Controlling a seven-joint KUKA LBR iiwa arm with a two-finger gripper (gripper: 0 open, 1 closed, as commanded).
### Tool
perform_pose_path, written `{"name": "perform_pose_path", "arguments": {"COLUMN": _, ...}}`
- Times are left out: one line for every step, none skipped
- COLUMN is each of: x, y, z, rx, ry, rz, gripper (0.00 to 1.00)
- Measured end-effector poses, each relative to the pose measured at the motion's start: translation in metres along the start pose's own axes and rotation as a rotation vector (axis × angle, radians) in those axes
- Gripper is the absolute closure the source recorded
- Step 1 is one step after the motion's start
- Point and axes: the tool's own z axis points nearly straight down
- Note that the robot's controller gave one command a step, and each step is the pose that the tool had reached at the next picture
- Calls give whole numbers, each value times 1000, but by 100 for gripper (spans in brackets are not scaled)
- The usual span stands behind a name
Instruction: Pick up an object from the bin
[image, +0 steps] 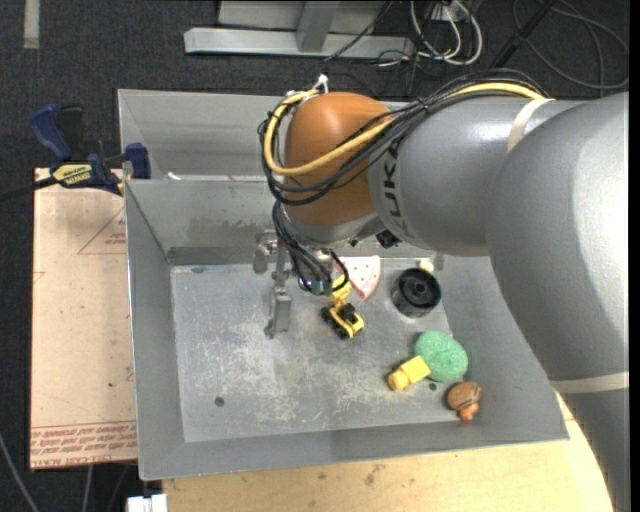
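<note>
My gripper (302, 308) hangs low over the middle of the bin floor, under the orange wrist cover. Its left finger (278, 314) reaches down to the bare floor; the other finger sits among cables close to a small yellow toy vehicle with black wheels (343, 319). The fingers stand apart and open, with nothing between them. The toy vehicle lies just right of the gripper. A pale pink triangular piece (364, 276) lies right behind the vehicle, partly hidden by the wrist.
A black round cap (416, 290) lies right of the pink piece. Near the front right corner lie a green fuzzy ball (443, 354), a yellow block (408, 375) and a small brown-orange figure (463, 398). The arm covers the bin's back right.
</note>
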Motion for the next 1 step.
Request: {"name": "perform_pose_path", "arguments": {"x": -2, "y": 0, "z": -5, "rx": -1, "ry": -8, "rz": 2, "gripper": 0}}
